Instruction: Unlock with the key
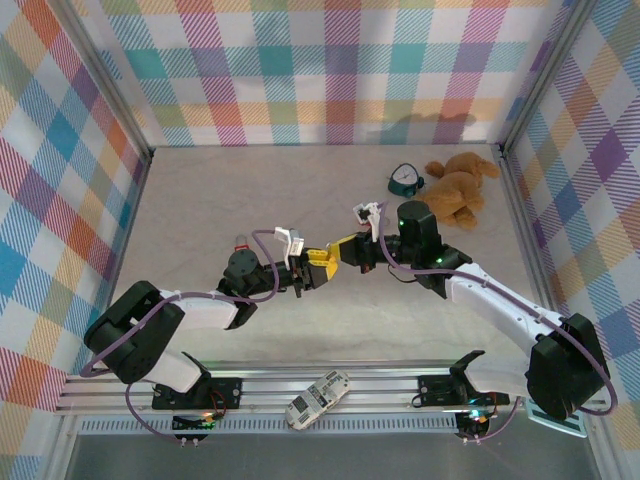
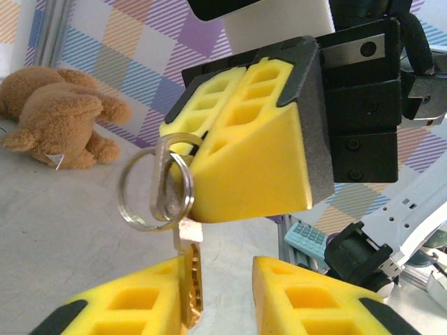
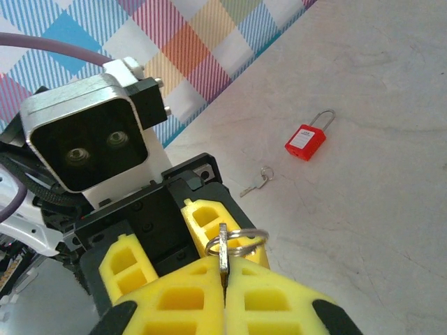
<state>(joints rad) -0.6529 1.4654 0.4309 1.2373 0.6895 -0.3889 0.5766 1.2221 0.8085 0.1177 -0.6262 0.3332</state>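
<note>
My right gripper (image 3: 225, 269) is shut on the head of a silver key (image 3: 223, 250), whose ring (image 3: 241, 241) sticks out above the yellow pads. In the left wrist view the key's blade (image 2: 190, 279) hangs down between my left gripper's (image 2: 220, 271) yellow fingers (image 2: 126, 307). It lies against the left one, with a wide gap to the other, so that gripper is open. From above, both grippers meet mid-table, left (image 1: 312, 272) and right (image 1: 342, 252). The red padlock (image 3: 306, 139) lies flat on the table beyond them and also shows beside my left arm as a red padlock (image 1: 240, 240).
A second small key (image 3: 255, 183) lies on the table near the padlock. A brown teddy bear (image 1: 458, 188) and a teal object (image 1: 404, 180) sit at the back right. A white calculator (image 1: 318, 397) rests on the near rail. Checked walls close in three sides.
</note>
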